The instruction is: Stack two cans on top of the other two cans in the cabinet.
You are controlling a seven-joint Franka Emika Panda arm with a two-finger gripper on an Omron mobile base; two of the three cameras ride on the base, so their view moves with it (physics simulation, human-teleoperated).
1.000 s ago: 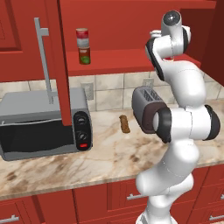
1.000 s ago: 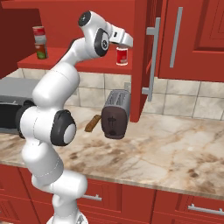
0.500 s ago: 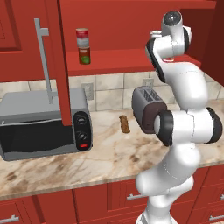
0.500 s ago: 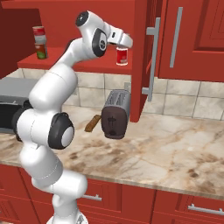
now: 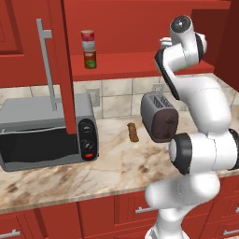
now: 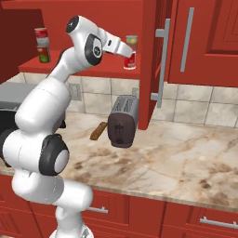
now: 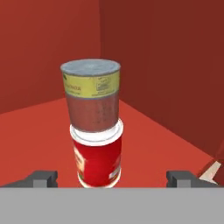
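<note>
Your tool [image 7: 112,178] stands released, fingertips wide and already backed away from the yellow-banded can [image 7: 92,96] sitting on the red can [image 7: 97,158] at the shelf's [image 5: 140,60] right; the left pair [image 5: 88,49] is stacked too; next, I judge, keep withdrawing straight without nudging.

I see two stacks on the cabinet shelf [image 5: 140,63]: one two-can stack [image 5: 88,49] at left, the other two-can stack [image 6: 130,52] at right. On the counter [image 6: 186,158] below, microwave [image 5: 46,133] left, toaster [image 5: 159,116] right, a small stick-like item [image 5: 133,132] between them.
</note>
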